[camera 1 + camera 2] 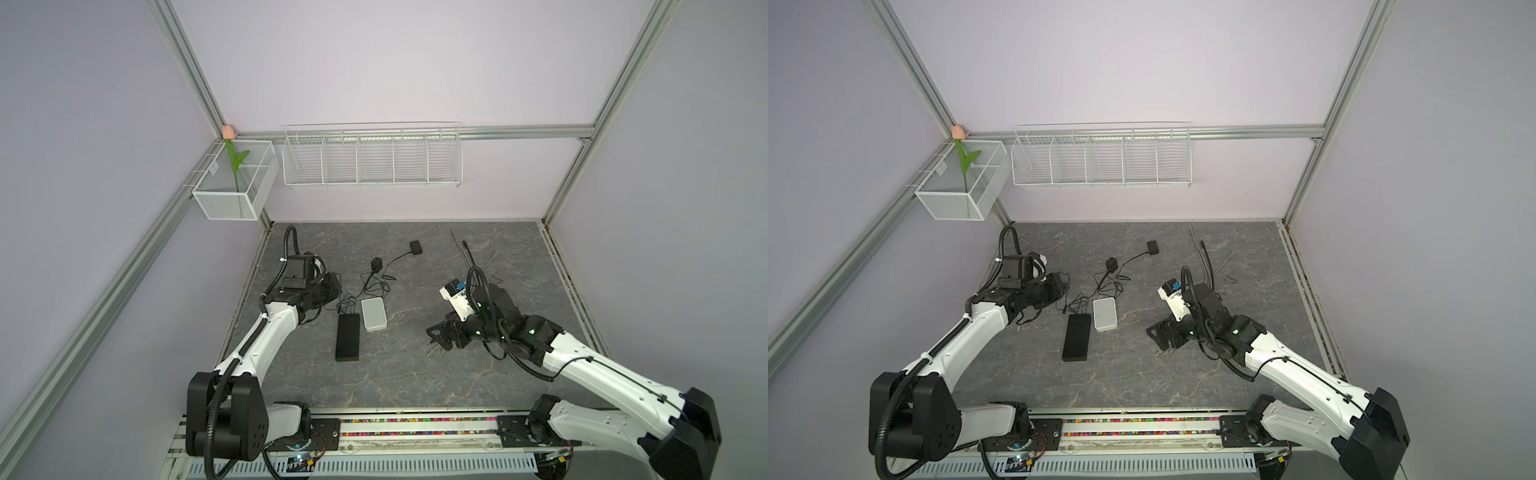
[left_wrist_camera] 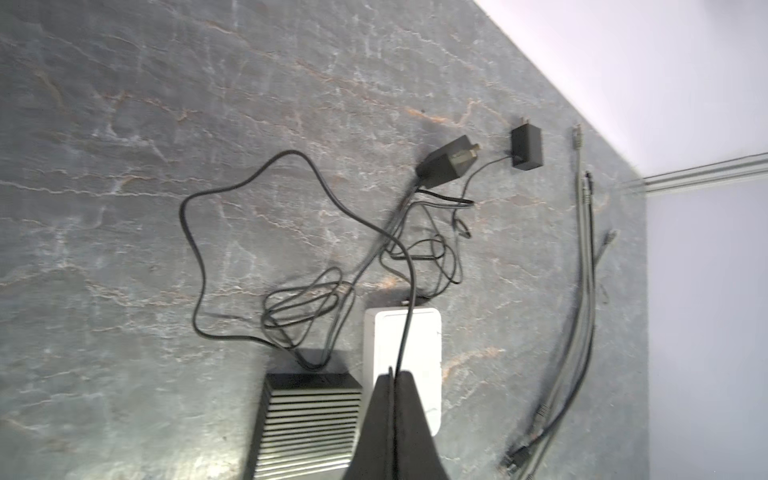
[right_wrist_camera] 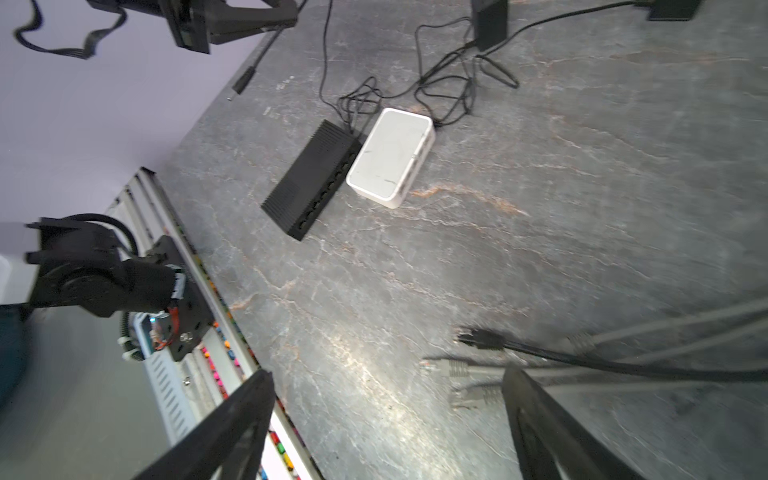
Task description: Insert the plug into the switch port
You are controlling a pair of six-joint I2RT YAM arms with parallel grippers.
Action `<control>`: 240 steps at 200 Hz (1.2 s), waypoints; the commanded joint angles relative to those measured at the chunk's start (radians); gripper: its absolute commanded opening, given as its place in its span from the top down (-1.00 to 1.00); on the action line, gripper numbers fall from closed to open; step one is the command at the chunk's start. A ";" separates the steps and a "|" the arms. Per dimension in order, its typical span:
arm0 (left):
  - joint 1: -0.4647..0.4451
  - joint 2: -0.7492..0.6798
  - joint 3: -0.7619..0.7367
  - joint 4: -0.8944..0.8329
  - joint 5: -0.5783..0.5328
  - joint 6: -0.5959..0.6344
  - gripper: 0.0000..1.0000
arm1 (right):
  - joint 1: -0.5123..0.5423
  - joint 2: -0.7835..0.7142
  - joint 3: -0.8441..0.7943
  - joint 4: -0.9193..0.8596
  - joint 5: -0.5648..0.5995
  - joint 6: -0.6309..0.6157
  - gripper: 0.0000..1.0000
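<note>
The left gripper [image 2: 392, 376] is clamped tight on a thin black cord [image 2: 406, 328]. The cord leaves the closed fingertips and runs ahead of them over the white box [image 2: 419, 353] to a loose tangle on the table [image 2: 124, 208]. In the right wrist view a short tail of what seems the same cord hangs below those jaws. It ends in a small barrel plug [image 3: 243, 81], clear of the surface. Pinching the cord a little behind the plug looks like a way to lift it out of the tangle (the plug is probably too slim to seize lying flat).

The right gripper [image 3: 386, 374] hovers low with its jaws spread wide and nothing in them. Grey network plugs [image 3: 457, 368] and a black network plug [image 3: 478, 338] lie under the gap. They sit close to the inner face of one finger, not centred, so I judge a sideways shift is needed before closing.

Which plug the task means I cannot tell. The black switch [image 3: 309, 178] lies well ahead of the right jaws, just beside the white box. Its row of ports faces the right jaws' side, the far ports crowded by the box, so the nearer ones look the easier target.
</note>
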State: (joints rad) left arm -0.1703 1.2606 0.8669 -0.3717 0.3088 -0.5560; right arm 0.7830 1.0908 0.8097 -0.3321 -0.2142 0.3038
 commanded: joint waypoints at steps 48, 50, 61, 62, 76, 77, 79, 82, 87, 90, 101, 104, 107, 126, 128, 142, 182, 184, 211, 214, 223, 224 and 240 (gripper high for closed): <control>-0.075 -0.234 -0.297 0.444 0.092 -0.265 1.00 | 0.079 0.238 0.120 0.278 -0.264 0.156 -0.82; -0.078 -0.237 -0.300 0.447 0.091 -0.269 1.00 | 0.080 0.248 0.126 0.277 -0.262 0.156 -0.82; -0.095 -0.261 -0.310 0.447 0.073 -0.278 1.00 | 0.092 0.304 0.155 0.289 -0.252 0.170 -0.81; -0.096 -0.262 -0.310 0.447 0.072 -0.278 1.00 | 0.093 0.309 0.157 0.291 -0.252 0.171 -0.81; -0.119 -0.284 -0.313 0.437 0.053 -0.280 1.00 | 0.100 0.379 0.186 0.326 -0.254 0.204 -0.76; -0.119 -0.285 -0.313 0.436 0.051 -0.280 1.00 | 0.102 0.384 0.187 0.329 -0.254 0.205 -0.75; -0.123 -0.288 -0.313 0.435 0.050 -0.282 1.00 | 0.102 0.392 0.190 0.334 -0.255 0.210 -0.74; -0.126 -0.291 -0.315 0.435 0.045 -0.284 1.00 | 0.104 0.403 0.196 0.341 -0.254 0.216 -0.72; -0.133 -0.297 -0.318 0.435 0.041 -0.285 1.00 | 0.107 0.426 0.204 0.355 -0.255 0.225 -0.69; -0.135 -0.298 -0.320 0.435 0.038 -0.288 1.00 | 0.109 0.437 0.210 0.363 -0.255 0.230 -0.68; -0.146 -0.305 -0.327 0.441 0.033 -0.298 1.00 | 0.115 0.472 0.226 0.391 -0.257 0.247 -0.63; -0.148 -0.305 -0.329 0.443 0.032 -0.301 1.00 | 0.117 0.481 0.229 0.400 -0.257 0.249 -0.62; -0.151 -0.306 -0.331 0.445 0.032 -0.303 1.00 | 0.118 0.486 0.232 0.407 -0.257 0.252 -0.62; -0.161 -0.312 -0.342 0.451 0.031 -0.316 1.00 | 0.131 0.525 0.254 0.449 -0.270 0.254 -0.59; -0.161 -0.313 -0.342 0.452 0.031 -0.317 1.00 | 0.133 0.530 0.258 0.451 -0.270 0.254 -0.59; -0.168 -0.322 -0.347 0.452 0.026 -0.321 1.00 | 0.142 0.563 0.286 0.447 -0.272 0.256 -0.55; -0.178 -0.352 -0.365 0.449 0.002 -0.333 1.00 | 0.158 0.613 0.335 0.461 -0.263 0.277 -0.39; -0.179 -0.353 -0.365 0.449 0.002 -0.333 1.00 | 0.159 0.616 0.337 0.462 -0.263 0.279 -0.39; -0.182 -0.375 -0.376 0.444 0.000 -0.342 1.00 | 0.165 0.644 0.361 0.475 -0.277 0.291 -0.31; -0.182 -0.378 -0.377 0.444 -0.002 -0.341 1.00 | 0.165 0.647 0.364 0.476 -0.278 0.291 -0.30; -0.182 -0.385 -0.382 0.442 -0.002 -0.343 1.00 | 0.167 0.653 0.371 0.476 -0.278 0.294 -0.30; -0.182 -0.386 -0.382 0.442 -0.002 -0.343 1.00 | 0.168 0.653 0.371 0.477 -0.278 0.295 -0.30; -0.182 -0.400 -0.385 0.432 -0.007 -0.341 1.00 | 0.168 0.662 0.379 0.486 -0.278 0.305 -0.28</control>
State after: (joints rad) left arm -0.3481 0.8875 0.4953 0.0547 0.3199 -0.8825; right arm 0.9432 1.7336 1.1633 0.1192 -0.4763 0.5777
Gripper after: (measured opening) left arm 0.047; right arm 0.643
